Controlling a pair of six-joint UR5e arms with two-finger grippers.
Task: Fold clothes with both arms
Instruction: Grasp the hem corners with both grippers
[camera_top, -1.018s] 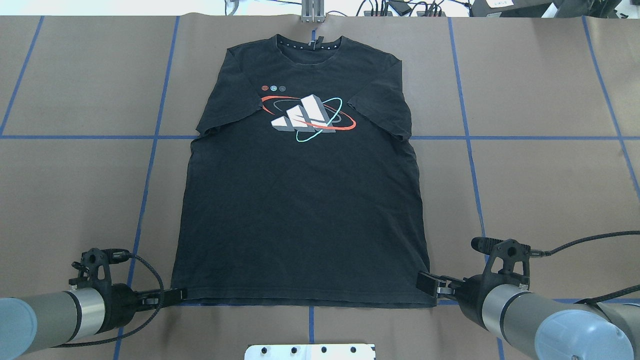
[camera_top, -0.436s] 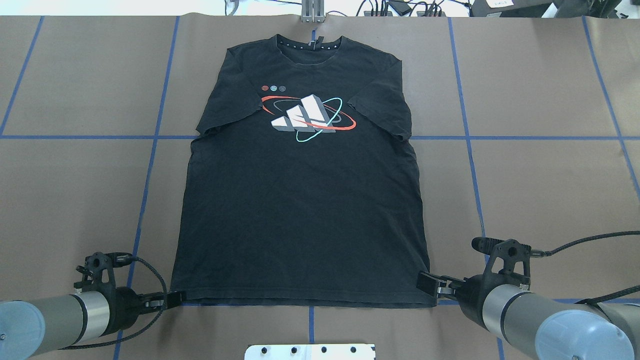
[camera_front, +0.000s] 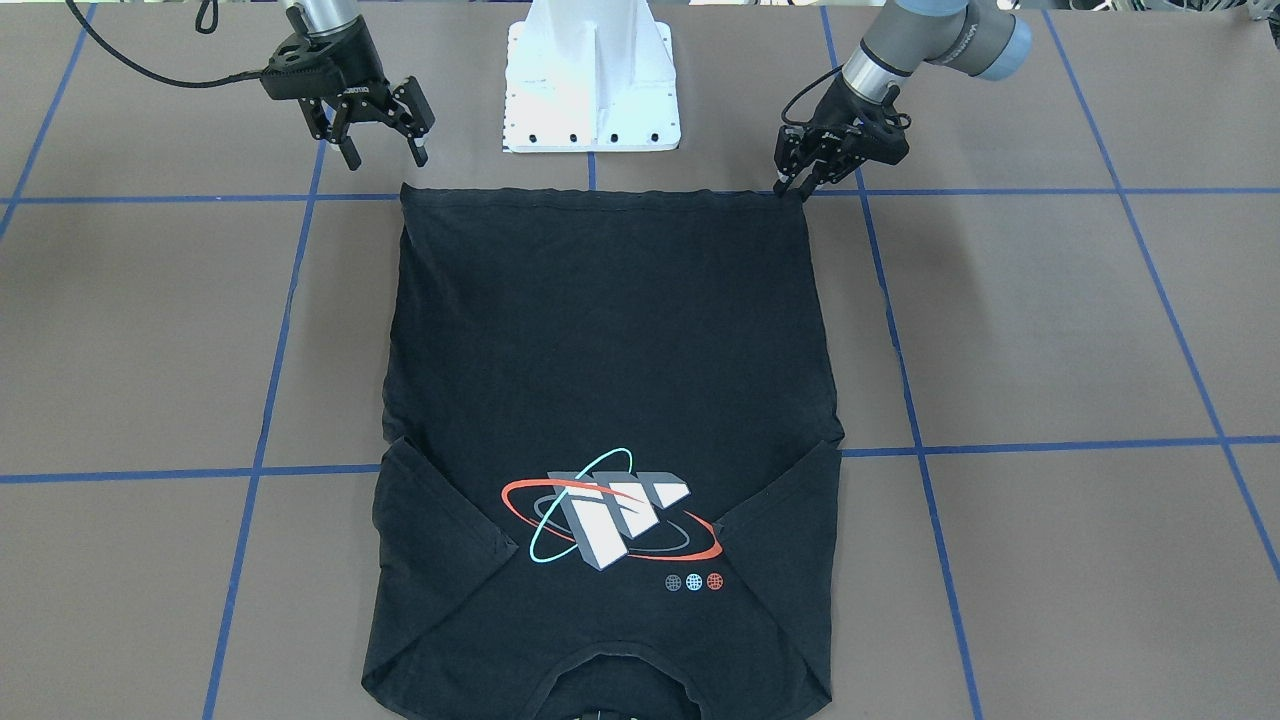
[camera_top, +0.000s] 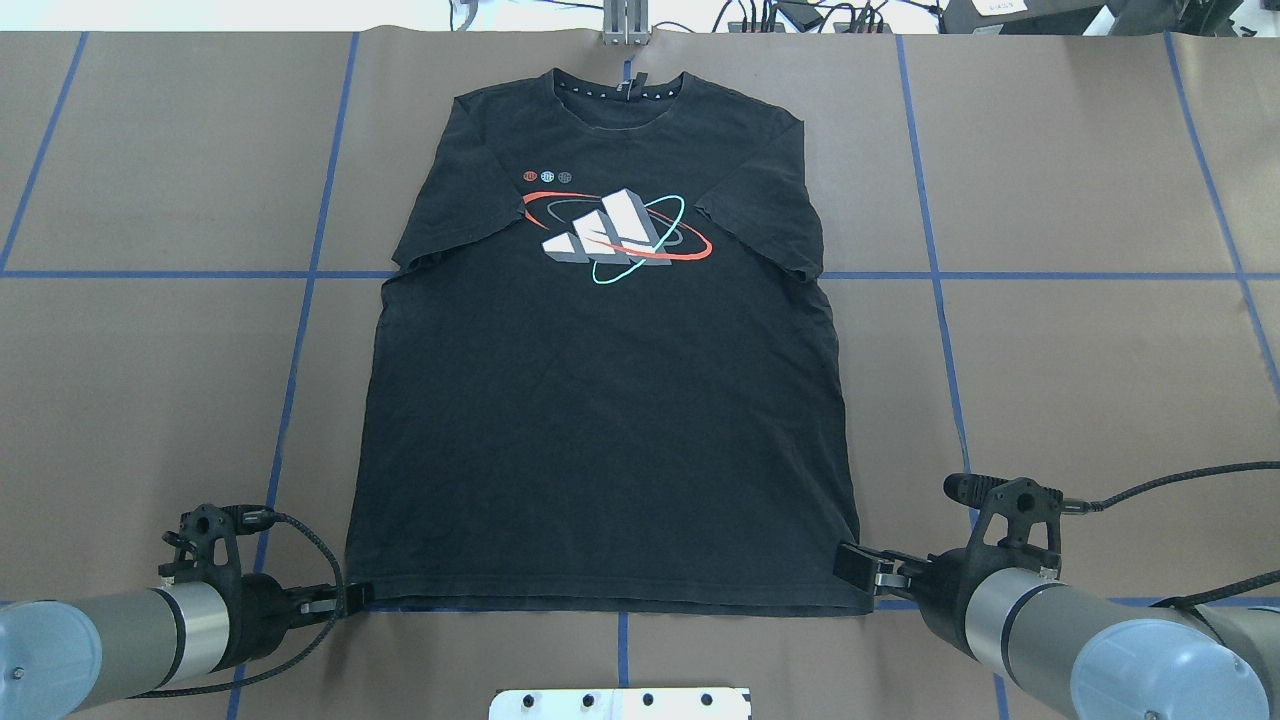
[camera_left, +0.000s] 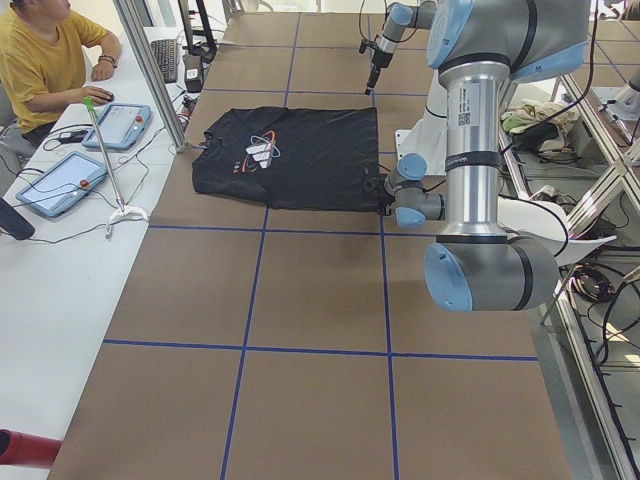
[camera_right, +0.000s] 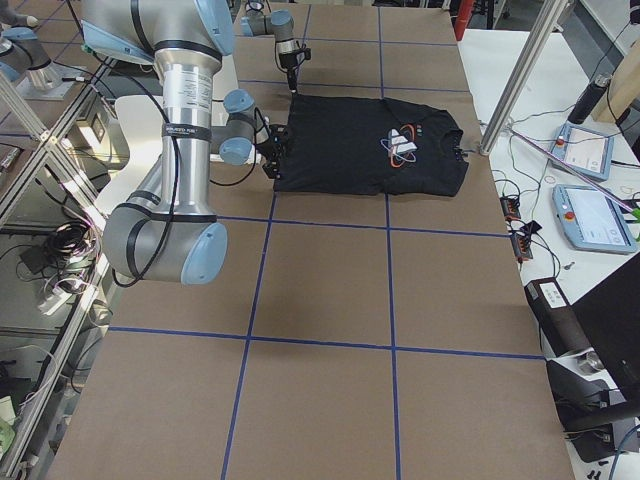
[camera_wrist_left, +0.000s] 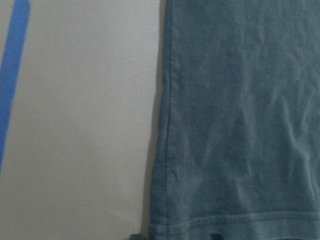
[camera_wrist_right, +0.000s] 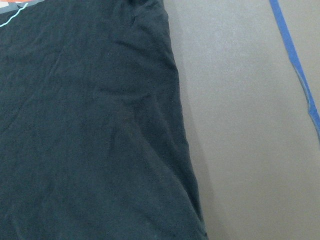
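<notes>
The black T-shirt lies flat, graphic side up, collar at the far edge; it also shows in the front view. My left gripper sits low at the hem's left corner. In the left wrist view its two fingertips stand a little apart at the bottom edge, with the hem corner between them. My right gripper is wide open, raised just above the hem's right corner. The right wrist view shows only the shirt's side edge.
The white pedestal base stands on the near side of the hem, between the arms. Blue tape lines cross the brown table. A metal post stands at the far edge by the collar. An operator sits with tablets beyond it.
The left arm has lowered slightly, and its gripper has shifted slightly right onto the hem corner. The right arm and the shirt have not moved.
</notes>
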